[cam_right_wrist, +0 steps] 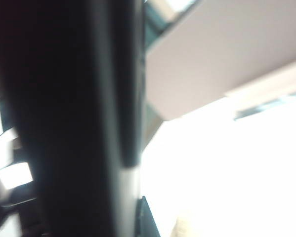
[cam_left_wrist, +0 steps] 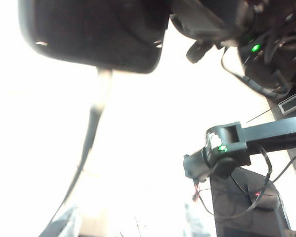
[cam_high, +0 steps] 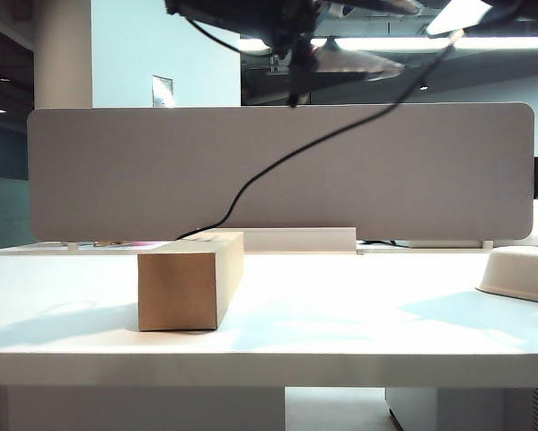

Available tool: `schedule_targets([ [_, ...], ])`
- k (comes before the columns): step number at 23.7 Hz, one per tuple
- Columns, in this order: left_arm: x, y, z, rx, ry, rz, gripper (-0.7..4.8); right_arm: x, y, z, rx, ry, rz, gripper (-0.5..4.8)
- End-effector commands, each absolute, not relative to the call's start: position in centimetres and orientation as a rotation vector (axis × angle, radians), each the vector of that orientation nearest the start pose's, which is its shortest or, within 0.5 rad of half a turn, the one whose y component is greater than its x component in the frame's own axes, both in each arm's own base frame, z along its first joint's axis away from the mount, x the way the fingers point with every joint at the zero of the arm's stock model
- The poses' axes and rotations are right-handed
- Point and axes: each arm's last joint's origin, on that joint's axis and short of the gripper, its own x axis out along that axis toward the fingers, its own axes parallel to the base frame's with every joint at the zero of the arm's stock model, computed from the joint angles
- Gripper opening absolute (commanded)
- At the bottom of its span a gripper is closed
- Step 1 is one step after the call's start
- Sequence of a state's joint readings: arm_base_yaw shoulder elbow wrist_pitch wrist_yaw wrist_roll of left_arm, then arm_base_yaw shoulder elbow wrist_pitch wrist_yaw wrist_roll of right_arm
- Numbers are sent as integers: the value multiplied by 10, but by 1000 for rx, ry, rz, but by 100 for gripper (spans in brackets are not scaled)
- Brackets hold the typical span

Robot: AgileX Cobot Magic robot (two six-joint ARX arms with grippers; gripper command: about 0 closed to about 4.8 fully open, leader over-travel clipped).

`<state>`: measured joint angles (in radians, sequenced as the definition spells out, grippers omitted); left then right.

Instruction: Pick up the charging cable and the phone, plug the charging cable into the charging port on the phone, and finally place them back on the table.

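The phone (cam_left_wrist: 93, 34) is held up in the air, a black glossy slab. The charging cable (cam_left_wrist: 88, 133) hangs from its short edge, its pale plug (cam_left_wrist: 104, 79) seated there and covering the charging port. My left gripper (cam_left_wrist: 130, 224) is open just under the phone, its washed-out fingers (cam_left_wrist: 63, 222) wide apart and empty, with the cord running past one of them. My right gripper (cam_right_wrist: 103, 217) is shut on the phone (cam_right_wrist: 63, 118), which fills the left half of that view. In the exterior view the cable (cam_high: 251, 184) drops from the top edge to behind the box.
A brown cardboard box (cam_high: 189, 280) stands on the white table (cam_high: 340, 305), left of centre. A grey divider panel (cam_high: 385, 171) closes off the back. A white rounded object (cam_high: 520, 269) sits at the right edge. The right arm (cam_left_wrist: 236, 140) crosses the left wrist view.
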<state>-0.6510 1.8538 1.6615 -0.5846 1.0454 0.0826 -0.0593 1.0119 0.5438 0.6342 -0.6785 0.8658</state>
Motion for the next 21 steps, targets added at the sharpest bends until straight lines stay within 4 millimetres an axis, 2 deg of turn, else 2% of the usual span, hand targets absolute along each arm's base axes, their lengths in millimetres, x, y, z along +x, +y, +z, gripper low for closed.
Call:
schedule_targets([
  [1,312,-248,312,-136,848,-1587,199,218,-2,274,810,203,492,-5],
  [2,314,-242,310,-151,881,-1564,109,218,-4,268,788,239,444,-5],
  [3,316,-238,309,-160,900,-1550,62,218,-4,264,771,259,412,-5],
  [4,316,-235,308,-165,911,-1542,46,218,-4,261,762,277,387,-5],
  [6,318,-230,307,-165,928,-1520,45,217,-5,256,747,310,331,-5],
  [7,318,-227,307,-130,927,-1490,4,218,-6,251,733,325,298,-5],
  [14,309,-212,314,196,907,-1234,-6,230,-8,228,749,420,253,-5],
  [20,295,-197,340,344,836,-1037,-6,242,-10,206,718,489,182,-5],
  [21,289,-190,349,372,782,-976,-6,245,-11,200,718,512,157,-5],
])
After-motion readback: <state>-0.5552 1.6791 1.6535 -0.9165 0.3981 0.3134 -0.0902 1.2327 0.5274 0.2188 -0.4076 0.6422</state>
